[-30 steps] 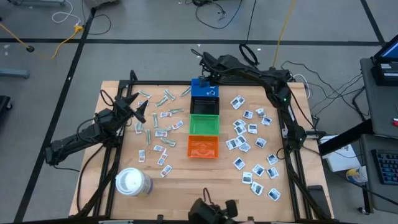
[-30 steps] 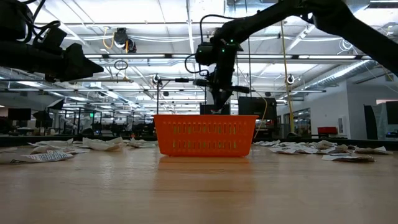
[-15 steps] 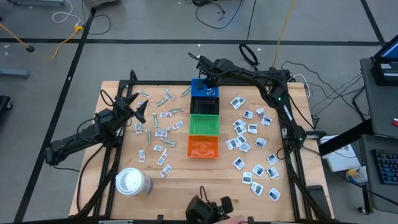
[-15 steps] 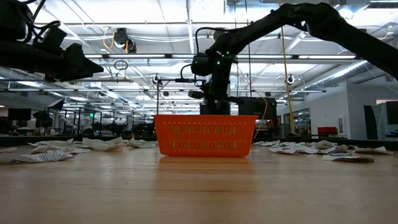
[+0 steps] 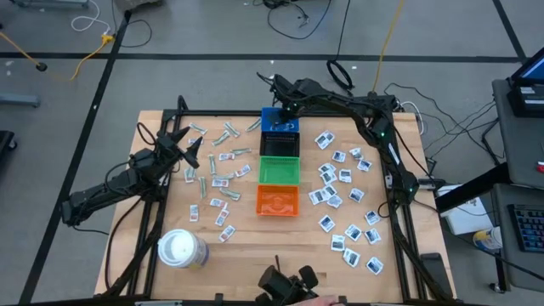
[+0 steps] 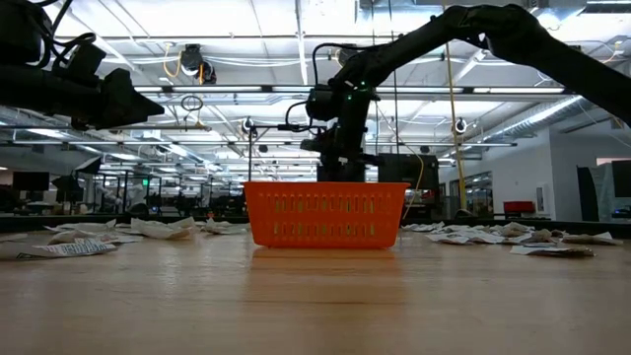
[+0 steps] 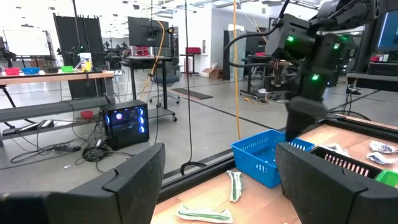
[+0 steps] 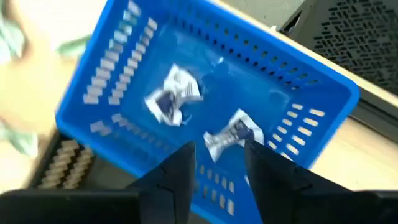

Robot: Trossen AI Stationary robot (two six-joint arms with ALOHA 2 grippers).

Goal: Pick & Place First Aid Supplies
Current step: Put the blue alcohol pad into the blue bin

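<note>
My right claw [image 5: 286, 105] has shifted a little left over the blue bin [image 5: 280, 124] at the far end of the bin row since a second ago, and its fingers [image 8: 180, 174], then pressed together, now stand a little apart with nothing between them. Two crumpled white packets with dark-blue print [image 8: 173, 98] lie on the bin's floor below it. Nearer along the row sit the green bin [image 5: 279, 170] and the orange bin [image 5: 278, 200]. My left claw [image 5: 189, 146] waits spread wide and empty over the left of the worktop [image 5: 255, 246], unmoved. Around it lie slim green-grey wrappers [image 5: 204, 185] and small white strips with reddish marks [image 5: 223, 180]; more white square packets [image 5: 344, 176] are scattered to the right of the bins. A white tub [image 5: 180, 249] stands at the near left.
</note>
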